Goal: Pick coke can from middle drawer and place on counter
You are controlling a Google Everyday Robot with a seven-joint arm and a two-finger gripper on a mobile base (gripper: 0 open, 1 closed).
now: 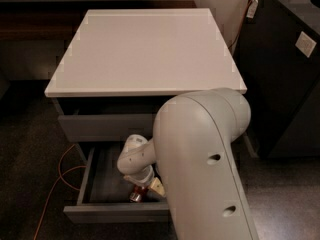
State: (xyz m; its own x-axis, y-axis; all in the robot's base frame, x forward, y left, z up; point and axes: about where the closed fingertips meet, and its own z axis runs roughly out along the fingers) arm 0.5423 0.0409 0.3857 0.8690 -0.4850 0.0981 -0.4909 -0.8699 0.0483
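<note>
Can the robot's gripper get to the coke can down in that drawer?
Probably yes. The drawer is pulled open and nothing covers the can. The gripper is down inside the drawer, right at the can, so the way looks free.

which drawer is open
The middle drawer, pulled out below the shut drawer under the counter; the end effector is down inside it at the coke can.
</note>
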